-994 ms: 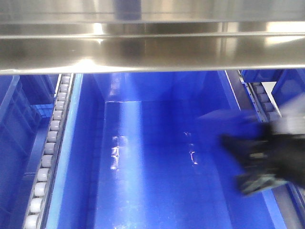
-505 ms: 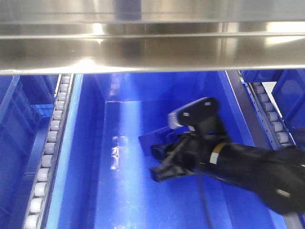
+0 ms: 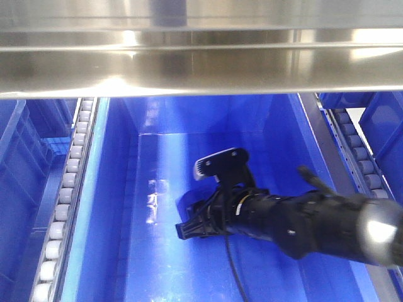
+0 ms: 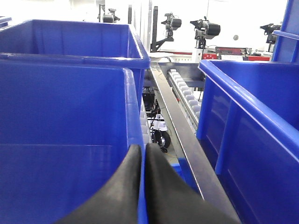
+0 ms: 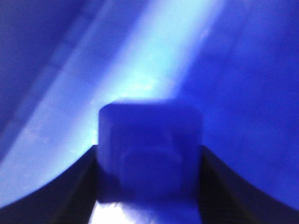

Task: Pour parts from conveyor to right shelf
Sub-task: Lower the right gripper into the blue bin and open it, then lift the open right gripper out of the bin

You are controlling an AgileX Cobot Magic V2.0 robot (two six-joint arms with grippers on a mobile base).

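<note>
The part, a small blue block (image 5: 149, 140), sits between the dark fingers of my right gripper (image 5: 149, 151), which is shut on it. In the front view the right gripper (image 3: 189, 225) reaches low inside a large blue bin (image 3: 157, 264) on the right shelf (image 3: 201, 63), just above the bin's floor. My left gripper (image 4: 143, 153) is shut on the thin upper wall of a blue bin (image 4: 60, 116). The conveyor is out of view.
A steel crossbeam spans the top of the front view. White roller lanes (image 3: 69, 182) run beside the bin, with more at the right (image 3: 359, 157). Another blue bin (image 4: 261, 116) and a steel rail (image 4: 187, 140) flank my left gripper.
My right arm has swung in from the bin's right side to its middle, going lower and further left with the block in its grip.
</note>
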